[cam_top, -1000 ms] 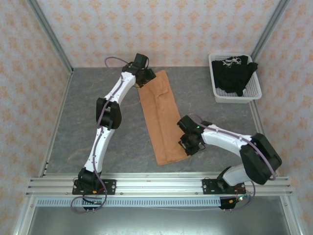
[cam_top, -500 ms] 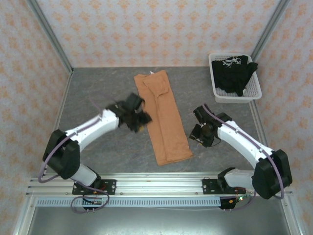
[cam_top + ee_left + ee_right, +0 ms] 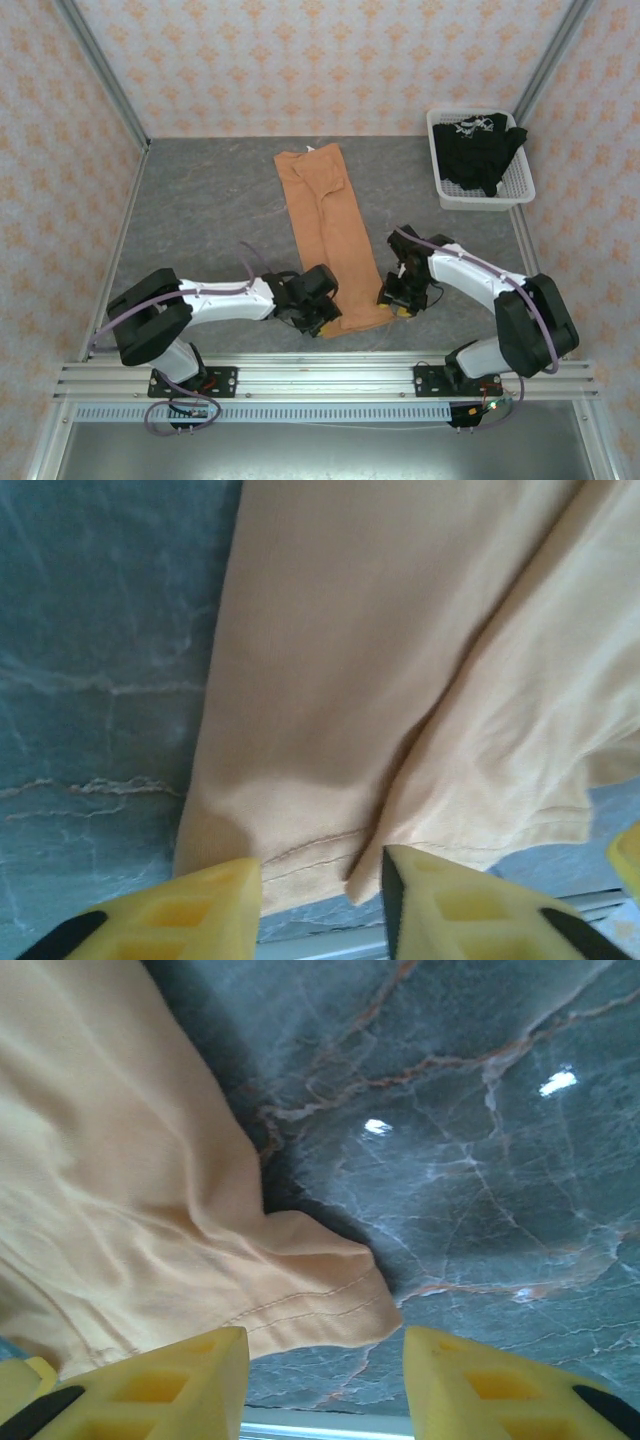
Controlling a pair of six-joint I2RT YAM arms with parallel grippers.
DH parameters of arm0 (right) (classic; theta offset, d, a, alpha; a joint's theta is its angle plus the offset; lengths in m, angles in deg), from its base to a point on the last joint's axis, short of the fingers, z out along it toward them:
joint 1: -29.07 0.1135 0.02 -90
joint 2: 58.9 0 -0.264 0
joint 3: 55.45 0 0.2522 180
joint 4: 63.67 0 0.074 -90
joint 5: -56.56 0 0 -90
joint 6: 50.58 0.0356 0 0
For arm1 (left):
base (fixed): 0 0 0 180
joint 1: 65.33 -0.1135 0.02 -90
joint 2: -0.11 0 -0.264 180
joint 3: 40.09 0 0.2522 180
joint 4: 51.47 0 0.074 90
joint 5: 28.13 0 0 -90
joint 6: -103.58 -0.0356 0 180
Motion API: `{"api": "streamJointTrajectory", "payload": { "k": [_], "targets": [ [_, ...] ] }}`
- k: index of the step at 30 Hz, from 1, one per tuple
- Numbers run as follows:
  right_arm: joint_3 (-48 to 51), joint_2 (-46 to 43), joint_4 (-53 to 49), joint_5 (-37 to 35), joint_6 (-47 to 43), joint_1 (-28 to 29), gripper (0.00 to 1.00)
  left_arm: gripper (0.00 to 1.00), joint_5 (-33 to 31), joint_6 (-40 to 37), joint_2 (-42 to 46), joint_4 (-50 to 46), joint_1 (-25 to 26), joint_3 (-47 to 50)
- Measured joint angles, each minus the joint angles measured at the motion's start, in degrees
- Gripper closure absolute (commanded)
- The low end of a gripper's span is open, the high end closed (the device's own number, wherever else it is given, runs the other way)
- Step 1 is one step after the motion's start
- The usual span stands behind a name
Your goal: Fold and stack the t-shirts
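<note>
- A grey marbled table [image 3: 200, 220] is seen from above, closed in by orange patterned walls [image 3: 330, 60].
- A white mesh basket [image 3: 483, 201] stands at the far right corner of the table, close to the wall.
- Inside the basket lies the black t-shirt [image 3: 480, 155], crumpled, with white print showing at its far end. The cloth fills most of the basket and laps over the right-hand rim.
- The orange t-shirt [image 3: 330, 225] is not in the basket. It lies flat on the table, well apart from the basket, folded into one long narrow strip. The strip runs from the far middle of the table toward the near edge, slanting a little to the right as it comes nearer.
- The left gripper [image 3: 320, 315] is low at the near left corner of the strip. In the left wrist view [image 3: 322, 900] its yellow fingers [image 3: 210, 910] stand apart, with the stitched hem of the orange cloth lying in the gap, unpinched.
- The right gripper [image 3: 400, 298] is low at the near right corner of the strip. In the right wrist view [image 3: 325, 1385] its fingers are spread wide, and the corner of the cloth rests on the table between them; it grips nothing.
- Whether either gripper's fingertips touch the cloth cannot be told.
</note>
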Motion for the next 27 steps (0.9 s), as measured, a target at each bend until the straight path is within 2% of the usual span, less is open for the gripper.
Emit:
{"api": "streamJointTrajectory", "payload": {
  "k": [16,21,24,27],
  "targets": [
    [2.08,4.09,2.12,-1.55,0.83,3.82,0.58,0.53,-4.44,1.49,0.92,-12.44,2.58,-2.51],
    [2.01,2.69,2.93,-1.99,4.42,7.74,0.58,0.53,-7.69,1.53,6.69,-19.02,2.95,-2.36],
    [1.97,0.87,3.06,-2.05,5.77,8.59,0.58,0.53,-8.44,2.05,10.69,-18.49,2.95,-0.17],
    [1.86,0.83,3.15,-2.10,6.43,8.59,0.59,0.53,-8.46,2.95,10.82,-16.87,2.95,2.01]
  ]
}}
